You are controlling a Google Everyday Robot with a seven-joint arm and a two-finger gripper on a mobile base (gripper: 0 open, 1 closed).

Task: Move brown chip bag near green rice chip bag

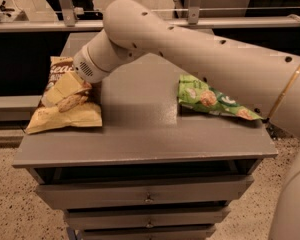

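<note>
The brown chip bag (64,117) lies flat at the left end of the grey cabinet top (140,129), pale tan with a dark brown panel and white lettering. My gripper (61,90) is down on the bag's middle, covering part of the brown panel. The green rice chip bag (210,100) lies at the right end of the top, its far edge hidden behind my arm (200,49). A wide stretch of bare top separates the two bags.
The cabinet has drawers (147,196) below its front edge. A metal rail and shelf (40,24) run behind it. A speckled floor (10,209) lies on both sides. A cable (290,84) runs along my arm at the right.
</note>
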